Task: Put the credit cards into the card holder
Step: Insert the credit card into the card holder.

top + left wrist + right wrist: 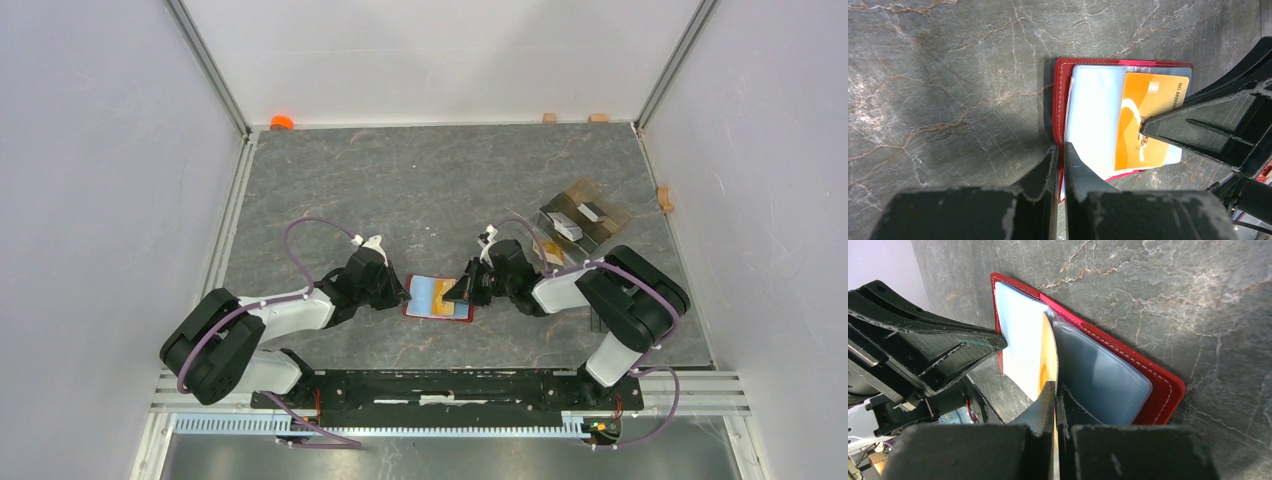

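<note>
The left arm is reaching in from the left side of the table (400,180). The left gripper (1060,150) is sitting at the left edge of the card holder (1060,90). Its jaws are very close together and are pinching that red stitched edge, so it looks to be holding the holder down.

The card holder is lying open and flat in the middle, right between the two grippers. It is red outside, with see-through pockets inside. A light blue part is showing on its left half, and it is hard to tell if that is a card or only a page.

The orange card (1138,100) is resting partly inside the holder, on the right half. It is thin and bright, with a white curl and small numbers along one edge. Its long side is running the same way as the red edge being pinched. In the right wrist view it is tilting up from the pocket.

The right gripper (1054,387) is squeezing the outer edge of the orange card with its jaws tight. The card is pointing away from it, toward the left arm. So the right arm is likely sliding the card leftward into the pocket.

Far off to the right, the white and tan blocks (578,222) are sitting well apart from all this
</note>
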{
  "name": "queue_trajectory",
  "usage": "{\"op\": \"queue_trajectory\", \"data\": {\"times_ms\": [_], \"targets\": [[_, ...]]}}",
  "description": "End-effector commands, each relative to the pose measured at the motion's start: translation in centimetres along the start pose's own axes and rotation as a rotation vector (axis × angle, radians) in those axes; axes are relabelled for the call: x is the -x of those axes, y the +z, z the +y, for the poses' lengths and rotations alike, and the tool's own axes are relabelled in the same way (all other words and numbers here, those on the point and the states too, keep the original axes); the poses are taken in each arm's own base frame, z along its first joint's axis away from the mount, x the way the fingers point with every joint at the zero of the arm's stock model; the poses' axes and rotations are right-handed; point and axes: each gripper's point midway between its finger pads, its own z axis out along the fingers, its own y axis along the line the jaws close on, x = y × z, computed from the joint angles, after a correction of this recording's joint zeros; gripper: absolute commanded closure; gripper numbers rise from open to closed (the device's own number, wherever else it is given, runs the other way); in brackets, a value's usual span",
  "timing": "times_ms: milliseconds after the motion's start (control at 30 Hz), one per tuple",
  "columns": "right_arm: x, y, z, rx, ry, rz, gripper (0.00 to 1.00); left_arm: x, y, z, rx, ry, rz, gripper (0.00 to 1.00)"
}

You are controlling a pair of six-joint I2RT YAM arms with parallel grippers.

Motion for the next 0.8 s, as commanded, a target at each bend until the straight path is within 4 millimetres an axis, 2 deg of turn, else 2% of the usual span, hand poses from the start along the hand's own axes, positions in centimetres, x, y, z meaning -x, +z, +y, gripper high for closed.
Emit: {"op": "queue_trajectory", "data": {"times_ms": [0, 767], "targets": [[-4.5, -0.5, -5.5, -0.192, 0.035, 0.112, 1.0, -5.4, -0.6, 6.2, 0.213, 0.055, 0.188, 0.98], [-2.8, 0.6, -3.2, -0.085, 0.095, 0.025, 1.0, -5.7, -0.7, 6.2, 0.211, 0.054, 0.204, 0.98]]}}
